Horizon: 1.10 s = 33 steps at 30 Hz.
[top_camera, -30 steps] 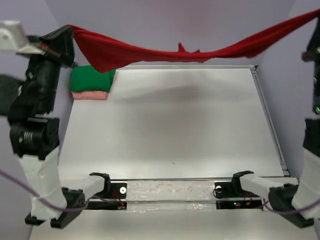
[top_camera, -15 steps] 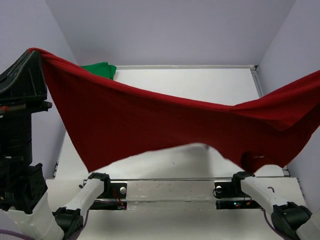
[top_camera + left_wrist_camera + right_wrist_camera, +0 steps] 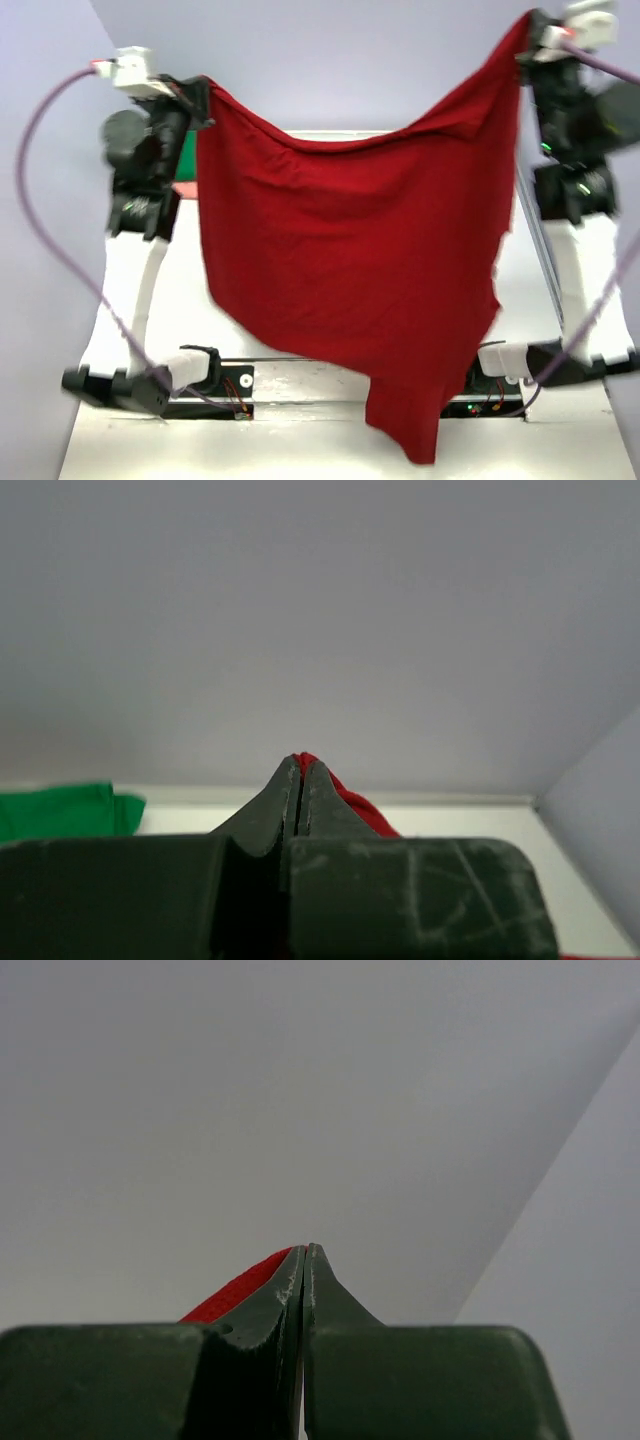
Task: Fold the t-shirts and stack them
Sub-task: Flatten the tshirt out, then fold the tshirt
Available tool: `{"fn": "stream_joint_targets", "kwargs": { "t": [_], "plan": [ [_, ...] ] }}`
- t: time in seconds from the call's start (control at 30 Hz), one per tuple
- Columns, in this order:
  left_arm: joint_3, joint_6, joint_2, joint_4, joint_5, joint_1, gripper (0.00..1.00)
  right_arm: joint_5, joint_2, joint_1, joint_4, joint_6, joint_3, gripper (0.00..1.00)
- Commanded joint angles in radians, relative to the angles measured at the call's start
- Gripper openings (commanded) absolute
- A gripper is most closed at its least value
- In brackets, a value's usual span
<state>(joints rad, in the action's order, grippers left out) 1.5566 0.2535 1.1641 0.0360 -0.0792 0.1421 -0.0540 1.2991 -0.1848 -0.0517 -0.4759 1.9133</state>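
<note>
Hanging unfolded in the air, the dark red t-shirt (image 3: 350,260) has its top corners pinched shut, one in the left pincer (image 3: 203,90), one in the right pincer (image 3: 530,28). Green t-shirt (image 3: 60,811) and pink t-shirt (image 3: 183,188) sit stacked, apparently folded, far left on the white surface (image 3: 180,300). Red one left to fold. Pale lilac walls (image 3: 350,60).

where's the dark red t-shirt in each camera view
Top external: the dark red t-shirt hangs across the middle, held up by its two top corners.
Left wrist: lower centre, its corner pokes from the tip of the shut left pincer.
Right wrist: lower centre, a red sliver just left of the shut right pincer.
Shared landmark: the pale back wall.
</note>
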Motion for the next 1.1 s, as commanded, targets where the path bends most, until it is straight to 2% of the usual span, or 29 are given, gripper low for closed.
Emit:
{"fn": "stream_joint_targets", "kwargs": {
  "t": [0.0, 0.07, 0.13, 0.23, 0.4, 0.6, 0.7, 0.8, 1.07],
  "plan": [
    [-0.194, 0.035, 0.12, 0.296, 0.044, -0.018, 0.0, -0.053, 0.188, 0.048, 0.151, -0.056, -0.097, 0.0],
    [-0.236, 0.067, 0.187, 0.349, 0.041, -0.03, 0.0, -0.053, 0.264, 0.076, 0.18, -0.05, -0.114, 0.0],
    [-0.222, 0.084, 0.301, 0.332, 0.001, -0.041, 0.0, -0.049, 0.37, 0.094, 0.215, -0.037, -0.118, 0.0],
    [-0.215, 0.076, 0.446, 0.395, -0.007, -0.039, 0.0, -0.037, 0.5, 0.128, 0.217, -0.023, -0.1, 0.0],
    [-0.008, 0.082, 0.718, 0.334, -0.094, -0.045, 0.0, 0.002, 0.658, 0.171, 0.162, 0.022, 0.011, 0.0],
    [0.218, 0.076, 0.925, 0.268, -0.14, -0.044, 0.0, 0.045, 0.819, 0.22, 0.092, 0.071, 0.157, 0.0],
    [0.256, 0.076, 0.962, 0.255, -0.177, -0.038, 0.0, 0.095, 0.853, 0.229, 0.059, 0.083, 0.214, 0.0],
    [0.275, 0.061, 0.976, 0.237, -0.151, -0.032, 0.0, 0.106, 0.871, 0.229, 0.017, 0.088, 0.234, 0.0],
    [0.276, 0.043, 0.965, 0.196, -0.116, -0.033, 0.0, 0.108, 0.796, 0.229, -0.019, 0.102, 0.116, 0.0]
  ]
}}
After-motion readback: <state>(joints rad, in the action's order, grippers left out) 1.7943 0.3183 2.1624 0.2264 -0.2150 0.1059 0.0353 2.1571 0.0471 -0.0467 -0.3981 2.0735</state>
